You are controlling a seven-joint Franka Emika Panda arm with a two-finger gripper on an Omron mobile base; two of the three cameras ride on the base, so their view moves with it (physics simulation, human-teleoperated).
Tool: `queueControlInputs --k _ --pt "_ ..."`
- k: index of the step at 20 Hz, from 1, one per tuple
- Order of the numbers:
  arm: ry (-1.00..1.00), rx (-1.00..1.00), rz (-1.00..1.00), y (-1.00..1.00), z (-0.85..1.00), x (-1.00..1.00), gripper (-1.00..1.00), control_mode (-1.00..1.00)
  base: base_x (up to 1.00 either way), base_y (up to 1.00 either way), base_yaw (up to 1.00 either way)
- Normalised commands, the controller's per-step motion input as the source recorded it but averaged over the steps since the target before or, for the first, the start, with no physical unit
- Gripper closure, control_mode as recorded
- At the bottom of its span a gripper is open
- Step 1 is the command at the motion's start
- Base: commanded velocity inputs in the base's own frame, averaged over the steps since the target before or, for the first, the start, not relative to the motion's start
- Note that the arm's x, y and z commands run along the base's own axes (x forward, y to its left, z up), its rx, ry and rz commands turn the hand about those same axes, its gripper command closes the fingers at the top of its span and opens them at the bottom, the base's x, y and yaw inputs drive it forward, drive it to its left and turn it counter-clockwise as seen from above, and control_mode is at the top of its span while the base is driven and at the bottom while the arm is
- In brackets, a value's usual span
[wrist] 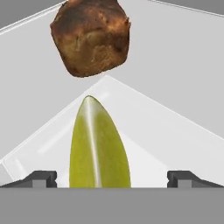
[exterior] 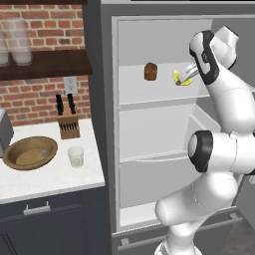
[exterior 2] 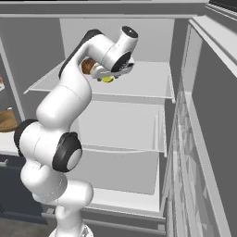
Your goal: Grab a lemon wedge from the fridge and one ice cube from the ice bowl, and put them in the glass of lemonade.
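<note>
A red brick wall [exterior: 35, 94] backs a white counter [exterior: 45, 182] over dark cabinets [exterior: 50, 224]. Above the counter runs a dark wooden shelf [exterior: 47, 63]; a wall outlet [exterior: 70, 84] sits just beneath it.

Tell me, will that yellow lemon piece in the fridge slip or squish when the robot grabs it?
It might slip: the lemon wedge looks smooth, shiny and tapered toward a point, lying between the open fingers of the gripper. It is probably light, being small beside the brown muffin on the same fridge shelf. Its curved back suggests it could rock if nudged.

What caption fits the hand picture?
Open gripper straddling the lemon wedge, brown muffin behind, on a fridge shelf.
</note>
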Motion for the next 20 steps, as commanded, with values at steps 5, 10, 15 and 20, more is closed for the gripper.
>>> queueControlInputs --k 5,10,15,20 --pt "0.0 0.0 0.0 0.0 0.0 0.0 1.0 -1.0 0.0 0.0 0.0" --pt "0.0 0.0 0.0 0.0 0.0 -0.03 1.0 -1.0 0.0 0.0 0.0" --pt "0.0 0.0 0.0 0.0 0.0 -0.08 1.0 -1.0 0.0 0.0 0.0" --pt "0.01 0.0 0.0 0.0 0.0 -0.74 1.0 -1.0 0.0 0.0 0.0"
